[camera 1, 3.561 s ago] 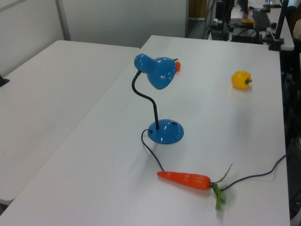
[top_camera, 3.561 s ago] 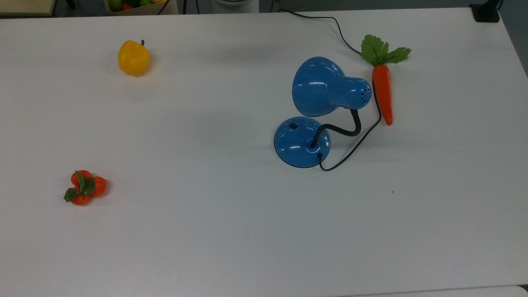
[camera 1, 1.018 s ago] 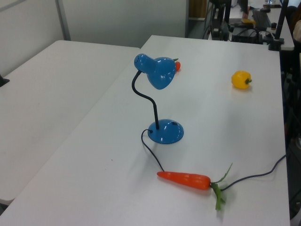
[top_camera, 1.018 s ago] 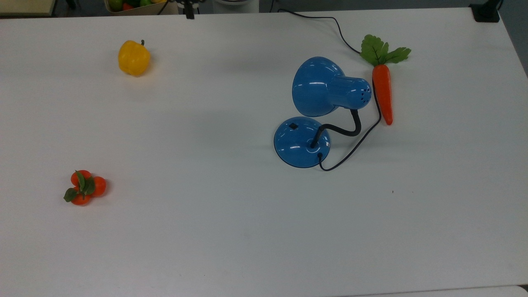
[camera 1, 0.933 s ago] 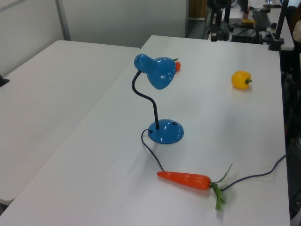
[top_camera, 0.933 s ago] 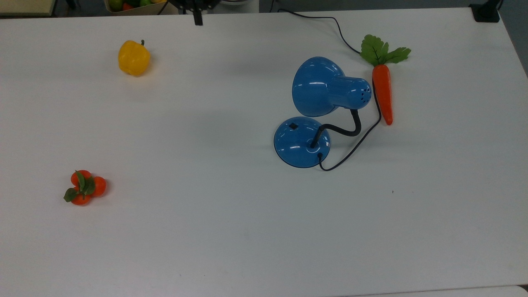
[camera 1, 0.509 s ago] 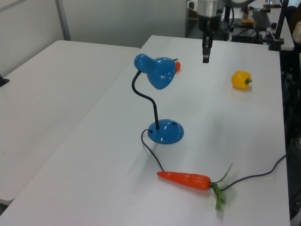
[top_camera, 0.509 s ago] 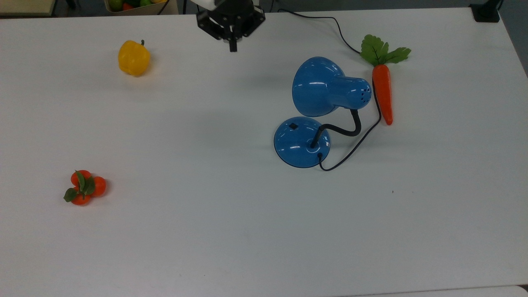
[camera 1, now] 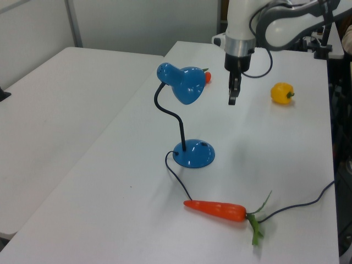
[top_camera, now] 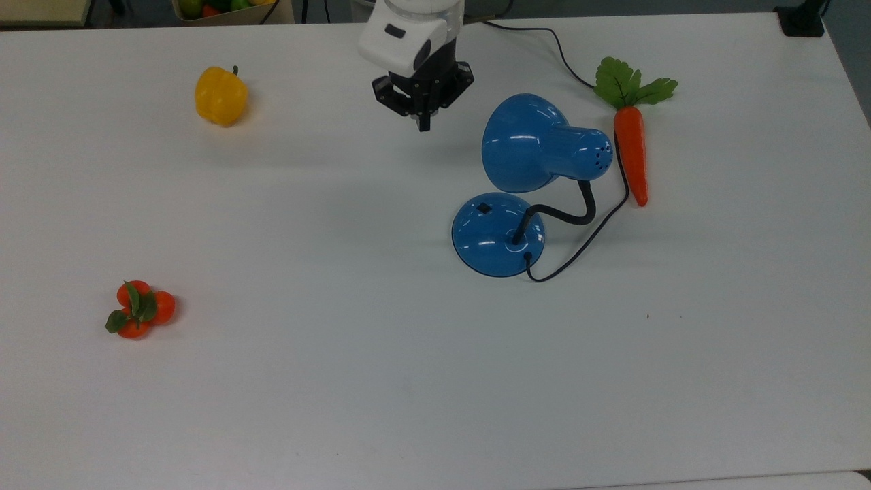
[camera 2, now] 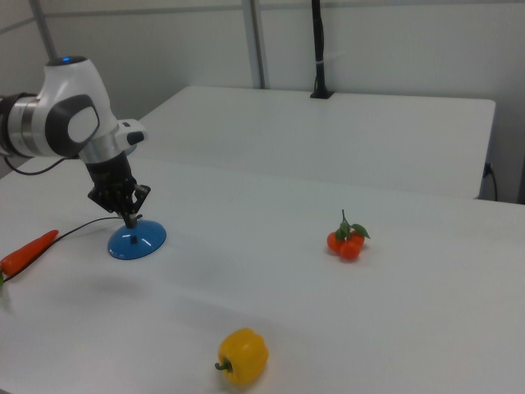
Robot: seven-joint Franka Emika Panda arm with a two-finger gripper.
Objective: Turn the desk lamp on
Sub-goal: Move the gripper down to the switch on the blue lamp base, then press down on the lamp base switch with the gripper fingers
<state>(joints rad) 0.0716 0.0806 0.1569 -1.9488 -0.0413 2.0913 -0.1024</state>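
Gripper (top_camera: 424,124) hung above the white counter (top_camera: 340,381), fingers pinched together, gripping nothing. Blue desk lamp (top_camera: 524,184) just off to the top view's right of the fingers, not touching, its base lower in that view. Carrot (top_camera: 631,153) beyond the lamp. Yellow pepper (top_camera: 220,95) well off to the top view's left, tomatoes (top_camera: 138,309) farther still.

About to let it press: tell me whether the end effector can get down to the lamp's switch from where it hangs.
Probably yes. The end effector hangs above bare table beside the shade. The switch sits exposed on the base, just clear of the shade's rim in the top view, though that rim leaves little room.
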